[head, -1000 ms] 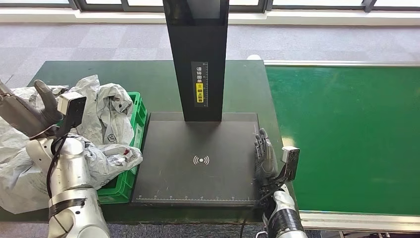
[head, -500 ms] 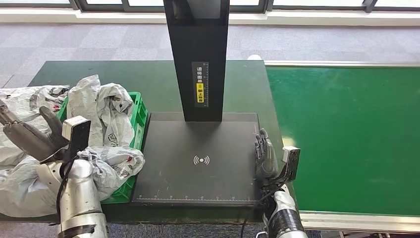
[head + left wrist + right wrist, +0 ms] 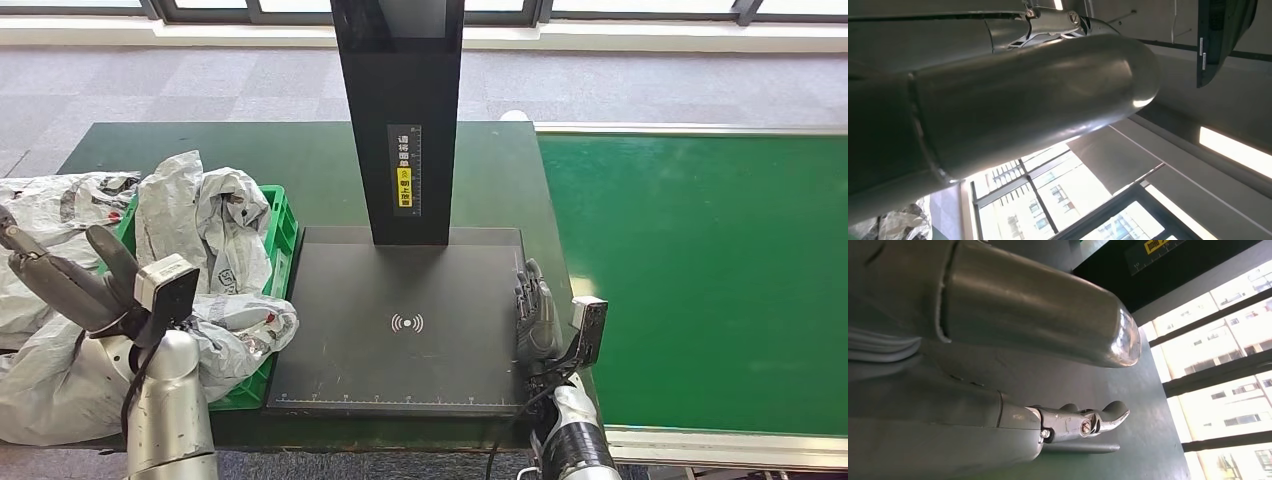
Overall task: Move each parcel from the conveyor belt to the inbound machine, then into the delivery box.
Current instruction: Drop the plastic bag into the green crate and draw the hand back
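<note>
Several crumpled grey parcel bags (image 3: pixel 205 235) fill and spill over the green delivery box (image 3: pixel 282 230) at the left. My left hand (image 3: pixel 70 285) hovers over the bags at the box's near left, fingers spread, holding nothing. The black inbound machine's plate (image 3: pixel 400 325) lies bare in the middle under its tall post (image 3: pixel 400 120). My right hand (image 3: pixel 535 310) stands edge-up at the plate's right rim, fingers straight and empty; its thumb (image 3: pixel 1038 315) and fingers (image 3: pixel 1078 422) show close up in the right wrist view. The green conveyor belt (image 3: pixel 700 270) on the right carries no parcel.
The dark green table (image 3: pixel 300 160) holds the box and machine. Loose bags (image 3: pixel 50 215) hang over its left edge. A grey carpeted floor and windows lie beyond. The belt's metal rim (image 3: pixel 700 445) runs along its near side.
My left hand has drawn back toward me over the bags beside the box. The right hand has stayed put.
</note>
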Controlling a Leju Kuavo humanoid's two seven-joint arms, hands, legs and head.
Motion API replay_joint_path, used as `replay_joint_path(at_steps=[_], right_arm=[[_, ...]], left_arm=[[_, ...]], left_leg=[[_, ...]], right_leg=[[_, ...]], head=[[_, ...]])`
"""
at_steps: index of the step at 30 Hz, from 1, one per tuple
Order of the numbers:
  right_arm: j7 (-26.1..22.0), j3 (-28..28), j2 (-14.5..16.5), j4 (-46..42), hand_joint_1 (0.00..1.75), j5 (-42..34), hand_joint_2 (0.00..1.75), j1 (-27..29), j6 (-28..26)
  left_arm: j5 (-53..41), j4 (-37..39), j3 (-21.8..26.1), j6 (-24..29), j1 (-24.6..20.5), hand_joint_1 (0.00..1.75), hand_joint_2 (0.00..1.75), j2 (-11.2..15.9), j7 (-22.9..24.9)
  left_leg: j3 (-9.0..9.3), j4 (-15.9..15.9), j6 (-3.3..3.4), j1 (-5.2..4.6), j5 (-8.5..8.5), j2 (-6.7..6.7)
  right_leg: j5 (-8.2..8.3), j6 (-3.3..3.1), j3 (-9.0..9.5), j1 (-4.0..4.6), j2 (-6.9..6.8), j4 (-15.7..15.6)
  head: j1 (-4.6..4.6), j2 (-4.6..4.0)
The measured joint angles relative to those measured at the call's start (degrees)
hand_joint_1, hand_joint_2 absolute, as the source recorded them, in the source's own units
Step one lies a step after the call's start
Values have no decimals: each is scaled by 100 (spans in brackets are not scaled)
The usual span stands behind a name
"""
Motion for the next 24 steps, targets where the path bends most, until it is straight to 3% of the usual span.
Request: replay_joint_path(at_steps=[9,18,21,24], right_arm=[[-22,0,-3,2,0,-7,0,-3,-3],[-49,2,-5,4,0,17,0,-23,1],[-70,8,-5,52,0,40,0,-53,2],[-105,29,-4,157,0,37,0,-99,5]], left_arm=[[192,-445,-330,0,161,0,0,8,0],[67,-426,-513,-1,-4,0,0,27,0],[167,-286,-638,-1,-262,0,0,87,3],[658,15,-1181,-134,-842,0,0,344,154]], left_leg=[[-1,0,0,0,-1,0],[-1,0,1,0,0,-3],[-1,0,2,0,2,-3],[0,0,-1,0,8,-2]], right_leg=[[-1,1,-1,-1,-1,-1],[-1,2,-1,-1,-6,-2],[3,3,0,0,-8,-1],[10,2,0,0,-6,1]], head=[[0,0],[0,0],[0,0],[0,0]])
